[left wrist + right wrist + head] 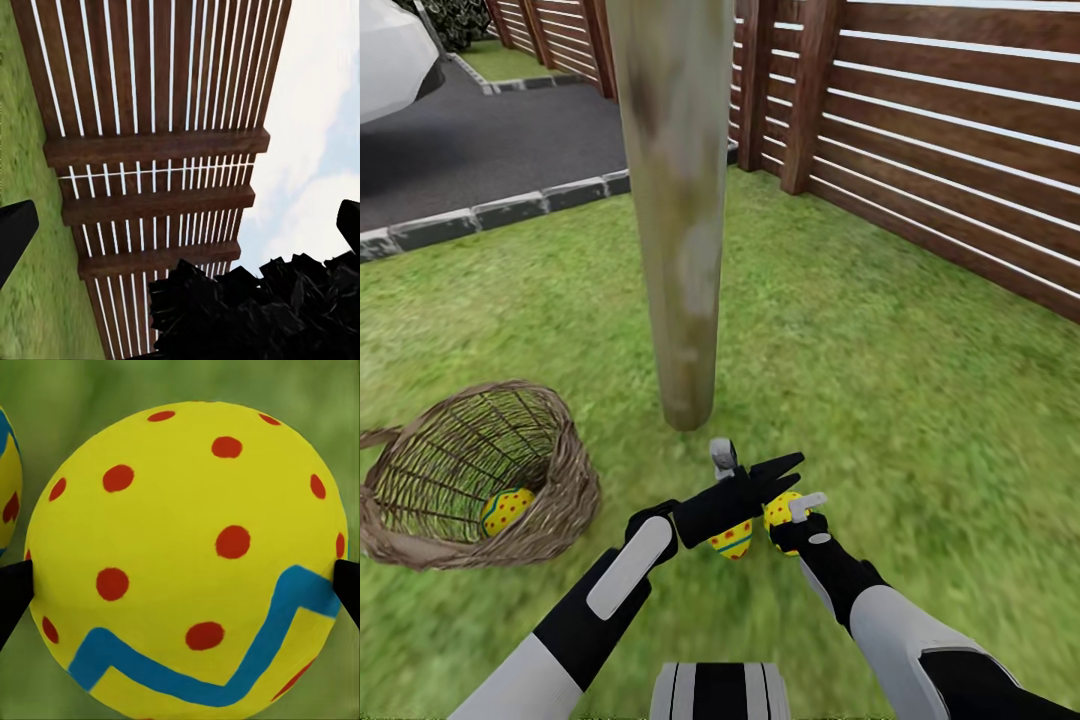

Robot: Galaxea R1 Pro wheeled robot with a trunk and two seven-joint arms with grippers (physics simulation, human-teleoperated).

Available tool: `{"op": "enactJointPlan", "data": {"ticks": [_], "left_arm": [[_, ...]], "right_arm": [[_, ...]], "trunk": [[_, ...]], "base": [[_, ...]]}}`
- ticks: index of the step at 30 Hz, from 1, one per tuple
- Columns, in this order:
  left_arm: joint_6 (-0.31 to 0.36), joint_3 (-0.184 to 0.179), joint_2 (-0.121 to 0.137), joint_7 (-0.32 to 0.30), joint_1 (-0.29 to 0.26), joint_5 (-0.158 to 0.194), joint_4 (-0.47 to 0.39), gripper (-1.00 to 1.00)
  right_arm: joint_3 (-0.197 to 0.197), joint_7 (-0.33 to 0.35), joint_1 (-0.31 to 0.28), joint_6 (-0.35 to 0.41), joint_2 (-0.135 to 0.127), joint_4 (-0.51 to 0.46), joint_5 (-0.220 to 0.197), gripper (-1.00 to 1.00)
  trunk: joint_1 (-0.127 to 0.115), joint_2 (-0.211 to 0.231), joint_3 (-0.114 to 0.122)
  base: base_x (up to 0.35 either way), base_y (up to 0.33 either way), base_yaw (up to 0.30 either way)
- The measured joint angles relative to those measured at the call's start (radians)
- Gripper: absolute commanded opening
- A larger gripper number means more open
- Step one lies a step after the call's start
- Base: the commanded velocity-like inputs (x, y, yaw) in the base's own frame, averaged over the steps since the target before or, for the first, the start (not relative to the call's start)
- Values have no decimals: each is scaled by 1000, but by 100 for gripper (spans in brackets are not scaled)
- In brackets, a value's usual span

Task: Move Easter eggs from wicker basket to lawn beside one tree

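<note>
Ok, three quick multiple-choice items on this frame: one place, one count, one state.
1. Where is the brown woven wicker basket relative to the pale mottled tree trunk? A left, B right, C behind.
2. Eggs inside the basket? A none, B one, C three.
3. Right gripper? A open and empty, B shut on an egg, C resting in the basket.

A: the head view shows it on the trunk's left.
B: one yellow red-dotted egg shows through the lattice.
B: a yellow dotted, blue-zigzag egg sits between its jaws.
</note>
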Motion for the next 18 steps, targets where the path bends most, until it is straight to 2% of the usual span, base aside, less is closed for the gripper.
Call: {"op": "enactJointPlan", "data": {"ticks": [4,11,18], "left_arm": [[0,0,0,0,0,0,0,100],[0,3,2,-3,0,2,-12,100],[0,7,15,-9,0,2,-45,100]], "right_arm": [[0,0,0,-2,-1,0,0,-100],[0,0,0,0,-1,0,0,-100],[3,0,-1,1,-1,-2,2,-100]], "trunk": [[1,-1,-12],[1,-1,-12],[3,-2,-31]], "base": [[0,0,0],[0,0,0],[0,0,0]]}}
